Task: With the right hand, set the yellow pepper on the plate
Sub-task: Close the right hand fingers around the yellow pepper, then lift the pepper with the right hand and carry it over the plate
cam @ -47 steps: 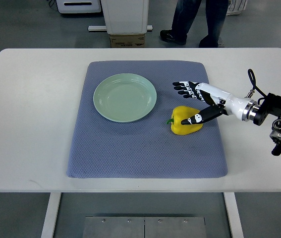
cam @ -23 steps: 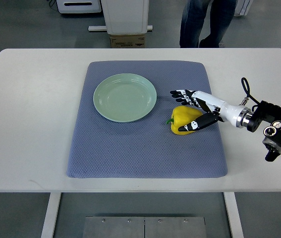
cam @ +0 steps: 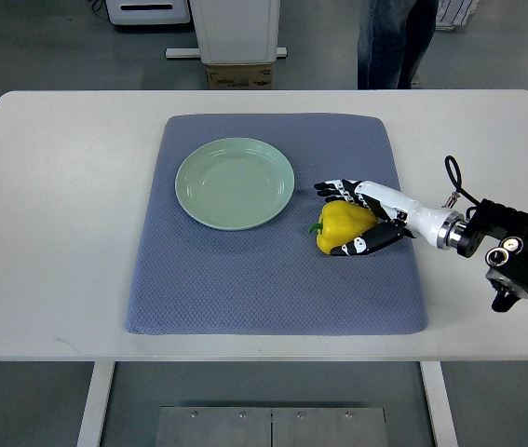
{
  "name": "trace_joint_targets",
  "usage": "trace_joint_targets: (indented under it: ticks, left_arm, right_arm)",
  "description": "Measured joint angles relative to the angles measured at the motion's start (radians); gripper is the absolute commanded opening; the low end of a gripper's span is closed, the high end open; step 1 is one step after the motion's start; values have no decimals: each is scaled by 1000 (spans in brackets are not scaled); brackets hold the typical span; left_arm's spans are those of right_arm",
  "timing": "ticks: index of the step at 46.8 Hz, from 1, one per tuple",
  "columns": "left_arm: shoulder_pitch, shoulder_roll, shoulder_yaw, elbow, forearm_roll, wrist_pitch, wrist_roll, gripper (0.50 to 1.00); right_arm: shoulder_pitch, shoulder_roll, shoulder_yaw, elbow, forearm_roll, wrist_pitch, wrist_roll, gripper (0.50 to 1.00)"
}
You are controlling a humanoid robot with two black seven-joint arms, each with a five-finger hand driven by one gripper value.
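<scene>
Your right hand (cam: 355, 219) cups the yellow pepper (cam: 341, 224) on the blue-grey mat (cam: 245, 270), fingers (cam: 336, 188) curved over its far side and thumb against its near side, grasping it. The pepper sits just right of the pale green plate (cam: 235, 182).

plate (cam: 235, 182) on mat (cam: 245, 279), pepper (cam: 340, 224) right of plate

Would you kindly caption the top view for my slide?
Right hand closing around yellow pepper beside empty green plate.
</scene>
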Motion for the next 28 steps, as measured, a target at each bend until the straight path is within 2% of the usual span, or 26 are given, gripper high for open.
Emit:
trace_joint_targets:
  ticks: [2, 5, 7, 9, 18, 28]
  left_arm:
    - [0, 0, 0, 0, 0, 0, 0, 1000]
    - [0, 0, 0, 0, 0, 0, 0, 1000]
    - [0, 0, 0, 0, 0, 0, 0, 1000]
    - [0, 0, 0, 0, 0, 0, 0, 1000]
    - [0, 0, 0, 0, 0, 0, 0, 1000]
    - [0, 0, 0, 0, 0, 0, 0, 1000]
  right_arm:
    - [0, 3, 0, -4, -3, 0, 0, 763]
    - [0, 6, 1, -13, -4, -6, 0, 671]
    - [0, 8, 1, -19, -4, -12, 0, 600]
    - [0, 11, 2, -22, -5, -13, 1, 500]
    - [0, 12, 5, -34, -7, -19, 0, 500]
    - [45, 12, 13, -35, 3, -80, -6, 500]
